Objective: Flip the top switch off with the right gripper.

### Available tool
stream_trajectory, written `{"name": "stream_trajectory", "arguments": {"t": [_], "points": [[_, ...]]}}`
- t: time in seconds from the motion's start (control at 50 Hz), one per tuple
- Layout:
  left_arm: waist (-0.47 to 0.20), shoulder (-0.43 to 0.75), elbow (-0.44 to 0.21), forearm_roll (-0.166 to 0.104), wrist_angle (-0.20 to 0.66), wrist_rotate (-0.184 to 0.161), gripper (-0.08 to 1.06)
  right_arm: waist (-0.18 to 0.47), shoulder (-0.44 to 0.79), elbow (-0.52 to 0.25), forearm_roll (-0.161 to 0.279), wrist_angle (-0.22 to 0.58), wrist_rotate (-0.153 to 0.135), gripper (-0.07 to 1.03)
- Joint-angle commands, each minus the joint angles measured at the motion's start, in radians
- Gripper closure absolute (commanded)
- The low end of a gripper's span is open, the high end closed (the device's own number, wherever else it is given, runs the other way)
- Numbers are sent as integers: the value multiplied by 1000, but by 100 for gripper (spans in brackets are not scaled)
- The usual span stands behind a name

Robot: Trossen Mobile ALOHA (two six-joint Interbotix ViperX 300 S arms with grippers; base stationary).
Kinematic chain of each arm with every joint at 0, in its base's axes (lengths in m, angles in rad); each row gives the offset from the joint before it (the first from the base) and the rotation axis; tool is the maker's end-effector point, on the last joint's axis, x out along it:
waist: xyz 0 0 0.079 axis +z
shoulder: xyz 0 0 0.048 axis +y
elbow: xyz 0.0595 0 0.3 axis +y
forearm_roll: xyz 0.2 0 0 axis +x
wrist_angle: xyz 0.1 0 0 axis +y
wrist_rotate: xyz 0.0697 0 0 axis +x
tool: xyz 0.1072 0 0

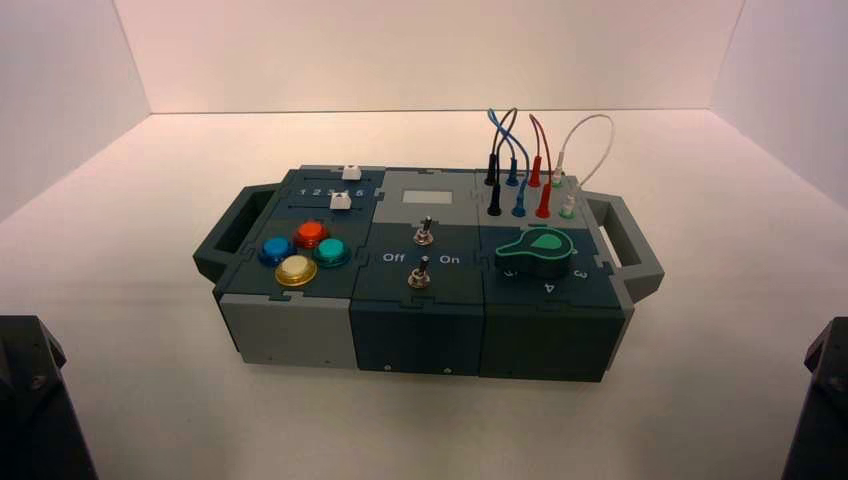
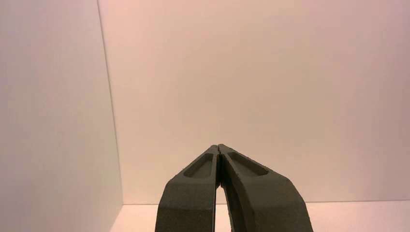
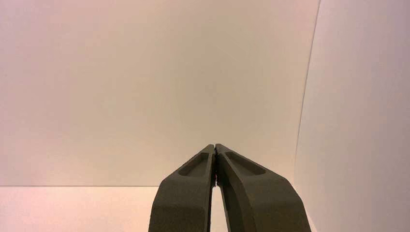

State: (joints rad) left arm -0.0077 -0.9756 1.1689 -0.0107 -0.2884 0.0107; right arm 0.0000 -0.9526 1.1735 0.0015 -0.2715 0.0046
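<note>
Beyond our right tool (image 3: pixel 215 146), fingertips together, we get only white walls (image 3: pixel 154 92); the high view alone gives us the top switch (image 1: pixel 424 232).

A dark box (image 1: pixel 415 340) sat at the center of the overhead frame, a gray handle (image 1: pixel 640 240) at its right end. Red (image 1: pixel 311 233), blue (image 1: pixel 277 250), green (image 1: pixel 331 251) and yellow buttons (image 1: pixel 295 269) clustered left of center, below two white sliders (image 1: pixel 351 173). Colored wires (image 1: pixel 510 145) looped at upper right of center, above a green-topped knob (image 1: pixel 536 250). A pale display (image 1: pixel 428 197) lay between sliders and wires. White walls (image 1: pixel 430 55) rose behind, across the frame's top.
</note>
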Motion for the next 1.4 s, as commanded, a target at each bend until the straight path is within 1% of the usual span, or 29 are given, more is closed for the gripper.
{"name": "stream_trajectory", "arguments": {"t": [0.02, 0.66, 0.82, 0.92, 0.96, 0.98, 1.0, 1.06, 1.1, 1.12, 1.14, 1.18, 1.32, 1.4], "points": [[-2, 0, -20, -3, -6, 3, 101, -8, 5, -23, 2, 0, 2, 98], [-9, -11, -20, -2, -6, 3, 101, -8, 5, -23, 2, 11, 0, 98], [-11, -8, -28, -3, 25, 3, 101, -8, 6, -26, 2, 31, 2, 98], [-12, -6, -38, -3, 63, 3, 101, -8, 12, -29, 2, 55, 2, 98], [-14, -6, -43, -3, 87, 3, 101, -8, 18, -34, 2, 77, 0, 98], [-14, -5, -46, -3, 101, 3, 101, -8, 21, -38, 2, 87, 0, 98], [-17, -6, -54, -3, 133, 3, 101, -6, 31, -48, 2, 107, 0, 98], [-23, -6, -67, -2, 183, 3, 101, -2, 38, -58, 2, 132, 0, 98], [-25, -6, -69, -3, 192, 3, 101, 0, 40, -60, 3, 138, 2, 98], [-29, -5, -77, -3, 232, 3, 101, 6, 48, -67, 3, 160, 2, 98], [-29, -5, -77, -3, 232, 3, 101, 6, 48, -67, 3, 160, 2, 98], [-52, -3, -97, -3, 322, 3, 101, 29, 71, -80, 3, 204, 2, 98], [-95, 20, -124, -3, 442, 3, 101, 84, 121, -101, 2, 262, 2, 99], [-121, 52, -135, -3, 486, 3, 101, 110, 155, -115, 3, 293, 2, 99]]}}
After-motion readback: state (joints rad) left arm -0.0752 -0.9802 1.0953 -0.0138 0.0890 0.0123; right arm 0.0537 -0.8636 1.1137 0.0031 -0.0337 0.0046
